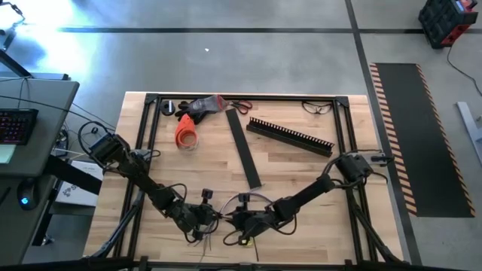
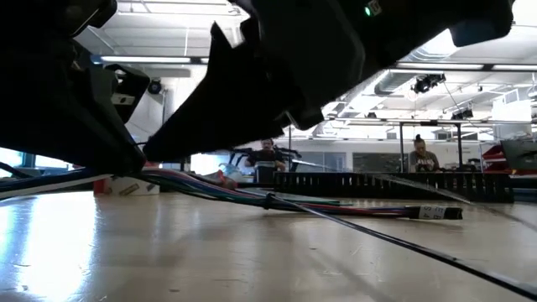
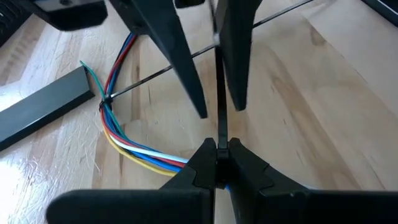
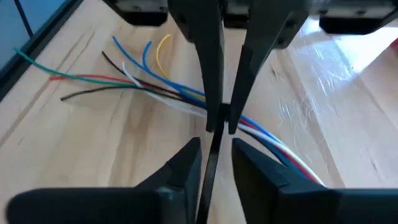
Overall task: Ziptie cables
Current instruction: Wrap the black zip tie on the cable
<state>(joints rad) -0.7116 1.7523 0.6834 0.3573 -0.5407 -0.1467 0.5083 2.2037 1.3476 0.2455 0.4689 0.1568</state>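
Between both tools, cables (image 1: pixel 224 218) crosswise.

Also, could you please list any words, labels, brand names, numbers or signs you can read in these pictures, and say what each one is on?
None can be read.
White label at the end of the cables, low view: print too small to read.
White box on the table, low view: red marks, too blurred to read.
Keyboard on the side desk, high view: keys too small to read.
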